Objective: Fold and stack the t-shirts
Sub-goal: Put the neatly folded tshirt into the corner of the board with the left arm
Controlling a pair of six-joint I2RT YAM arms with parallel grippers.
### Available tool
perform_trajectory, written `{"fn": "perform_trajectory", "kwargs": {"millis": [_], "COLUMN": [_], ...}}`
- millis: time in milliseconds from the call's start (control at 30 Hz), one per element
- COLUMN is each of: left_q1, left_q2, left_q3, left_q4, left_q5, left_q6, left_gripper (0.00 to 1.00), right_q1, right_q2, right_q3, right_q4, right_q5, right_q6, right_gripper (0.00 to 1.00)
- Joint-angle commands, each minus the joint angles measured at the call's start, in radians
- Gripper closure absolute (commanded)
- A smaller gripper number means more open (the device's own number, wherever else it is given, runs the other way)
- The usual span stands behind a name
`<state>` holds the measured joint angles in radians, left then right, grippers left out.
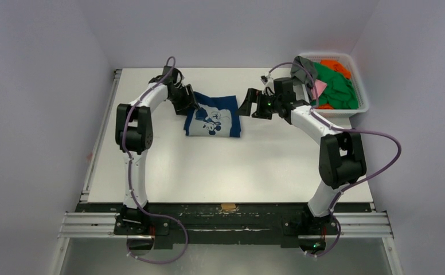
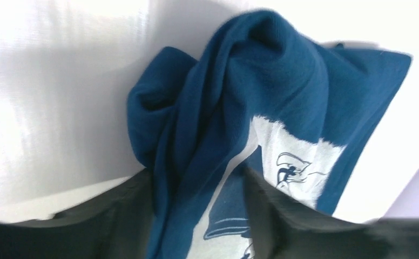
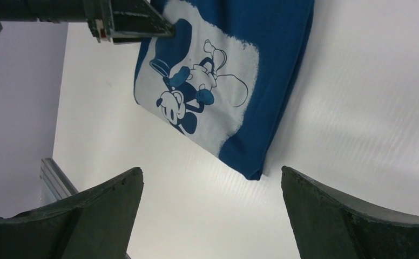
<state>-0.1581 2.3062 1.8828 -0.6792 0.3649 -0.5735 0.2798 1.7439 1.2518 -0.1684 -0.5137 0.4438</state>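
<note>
A navy blue t-shirt (image 1: 213,117) with a white printed graphic lies folded on the white table, left of centre at the back. My left gripper (image 1: 192,105) is at its far left corner. In the left wrist view the gripper (image 2: 195,174) has bunched navy cloth (image 2: 261,70) between its fingers and is closing on it. My right gripper (image 1: 248,104) is open and empty just right of the shirt. In the right wrist view the gripper (image 3: 211,170) hovers over bare table near the shirt's corner (image 3: 250,167). Green (image 1: 338,87), orange (image 1: 339,66), grey (image 1: 303,69) and pink (image 1: 320,87) shirts lie piled in the basket.
The white mesh basket (image 1: 362,102) stands at the table's back right corner, close behind the right arm. The left gripper's body (image 3: 132,21) shows at the top of the right wrist view. A metal rail (image 1: 97,143) runs along the table's left edge.
</note>
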Motion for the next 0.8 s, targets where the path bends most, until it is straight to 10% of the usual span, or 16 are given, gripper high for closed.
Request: {"fn": "perform_trajectory", "kwargs": {"millis": [0, 67, 767], "left_q1": [-0.058, -0.051, 0.338], "left_q2": [0.006, 0.004, 0.149], "left_q3": [0.011, 0.040, 0.542], "left_q4": [0.002, -0.022, 0.015], "left_q5": [-0.004, -0.042, -0.115], "left_q6": [0.042, 0.051, 0.317], "left_gripper": [0.78, 1.00, 1.00], "right_q1": [-0.008, -0.010, -0.027], "right_q2": [-0.088, -0.102, -0.089], "right_q3": [0.007, 0.004, 0.090], "right_q4": [0.011, 0.012, -0.238], "right_q5": [0.045, 0.047, 0.238], "right_q6": [-0.024, -0.027, -0.080], "right_gripper": [0.01, 0.01, 0.01]}}
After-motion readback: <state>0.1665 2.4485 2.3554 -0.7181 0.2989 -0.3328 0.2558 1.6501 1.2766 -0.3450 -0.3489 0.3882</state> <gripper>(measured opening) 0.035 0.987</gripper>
